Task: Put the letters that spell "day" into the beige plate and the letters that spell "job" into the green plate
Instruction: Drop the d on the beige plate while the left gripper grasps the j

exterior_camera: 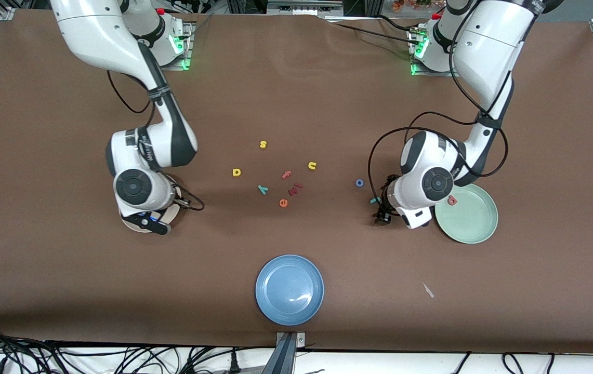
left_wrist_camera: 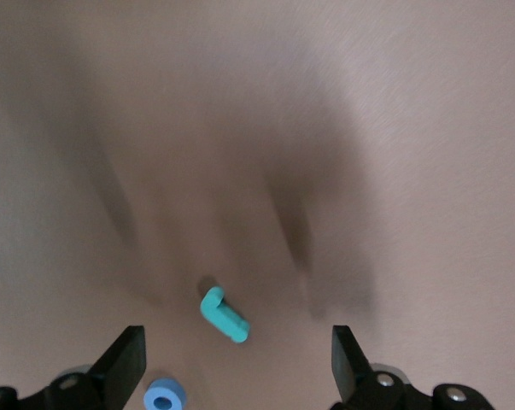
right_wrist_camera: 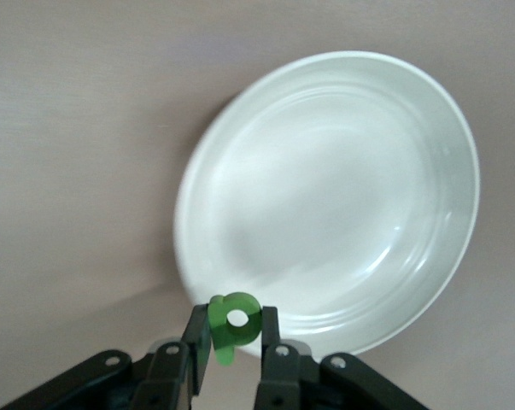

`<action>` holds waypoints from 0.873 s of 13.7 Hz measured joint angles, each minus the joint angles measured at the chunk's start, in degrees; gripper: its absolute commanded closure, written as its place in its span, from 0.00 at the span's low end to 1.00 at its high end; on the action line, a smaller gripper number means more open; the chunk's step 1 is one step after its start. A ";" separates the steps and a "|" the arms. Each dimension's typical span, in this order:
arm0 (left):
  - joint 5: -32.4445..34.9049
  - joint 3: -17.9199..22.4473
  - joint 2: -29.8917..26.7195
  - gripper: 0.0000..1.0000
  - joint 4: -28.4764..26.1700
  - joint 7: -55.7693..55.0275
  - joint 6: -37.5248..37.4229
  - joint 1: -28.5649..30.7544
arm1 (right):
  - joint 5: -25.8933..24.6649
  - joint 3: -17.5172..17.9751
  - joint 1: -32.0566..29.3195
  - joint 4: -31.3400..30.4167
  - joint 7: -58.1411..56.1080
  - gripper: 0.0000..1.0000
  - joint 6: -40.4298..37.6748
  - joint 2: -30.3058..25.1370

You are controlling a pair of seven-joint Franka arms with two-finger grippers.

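Now the right gripper (right_wrist_camera: 233, 354) is clamping the green d (right_wrist_camera: 232, 323) over the beige plate (right_wrist_camera: 325, 196) w/ release due next, while the left gripper (left_wrist_camera: 238, 366) is hanging spread-open over the teal j (left_wrist_camera: 224, 314), beside the green plate (exterior_camera: 470, 218), needing descent & pinch.

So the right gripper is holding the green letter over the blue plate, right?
Not quite: the right gripper holds the green d over the beige plate, not the blue plate, as the right wrist view shows.
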 measured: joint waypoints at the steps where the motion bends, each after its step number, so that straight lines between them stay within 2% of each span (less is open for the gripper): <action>1: 0.00 0.01 0.26 0.30 -0.43 -0.78 0.26 -0.32 | 0.88 -1.37 -0.08 -2.13 -3.13 0.72 1.98 -0.21; 2: 0.00 0.04 0.56 0.30 -0.76 -1.24 0.62 -0.36 | 2.30 -2.54 -0.17 -4.04 -6.31 0.49 3.81 -0.23; 4: 0.00 0.29 1.16 0.40 -1.08 -2.77 1.06 -0.34 | 4.07 -3.29 -0.65 -6.31 -9.83 0.00 5.41 -0.23; 6: 0.61 0.31 1.42 0.52 -1.04 -4.67 1.56 -0.35 | 4.29 -3.29 -0.76 -6.95 -10.24 0.00 5.74 -0.23; 9: 1.12 0.30 1.42 0.92 -0.92 -5.48 1.78 -0.35 | 4.48 -2.88 -0.45 -6.73 -10.26 0.00 3.95 -1.89; 10: 1.85 0.30 1.42 1.00 -0.87 -5.50 1.94 -0.34 | 4.57 -2.22 -0.20 -6.60 -10.34 0.00 2.93 -3.32; 12: 4.18 0.30 1.39 1.00 -0.79 -5.26 1.95 -0.31 | 4.64 1.28 0.35 -6.53 -10.36 0.00 1.56 -6.56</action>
